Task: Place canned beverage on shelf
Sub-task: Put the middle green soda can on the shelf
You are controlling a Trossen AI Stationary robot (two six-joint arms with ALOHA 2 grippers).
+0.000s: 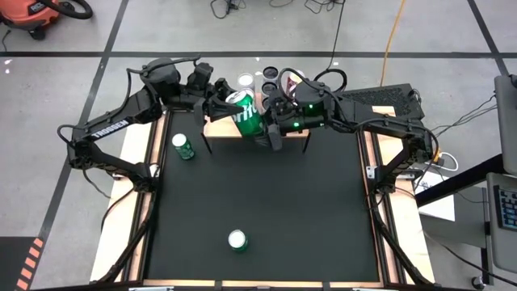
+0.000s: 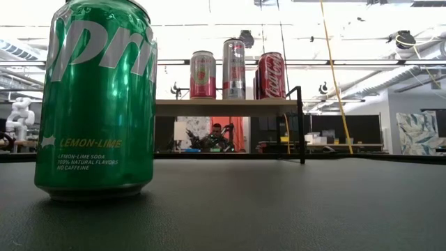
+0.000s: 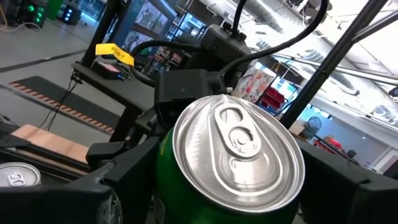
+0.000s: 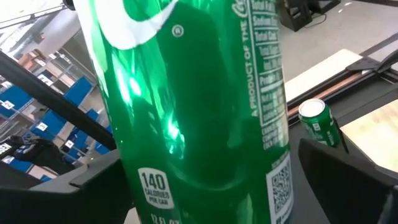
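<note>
Pincers meet over the shelf (image 1: 216, 127) edge: left pincer (image 1: 220, 103) grasps green can (image 1: 244, 113), right pincer (image 1: 271, 121) released.

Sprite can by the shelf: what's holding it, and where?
The left gripper holds the Sprite can by its sides near the lid; the right gripper stands open beside it.

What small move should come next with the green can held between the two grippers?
Probably back the right gripper away. Its fingers look open around the green can, while the left gripper grips the can's top end. The left arm could then carry it to the shelf, where several cans stand.
</note>
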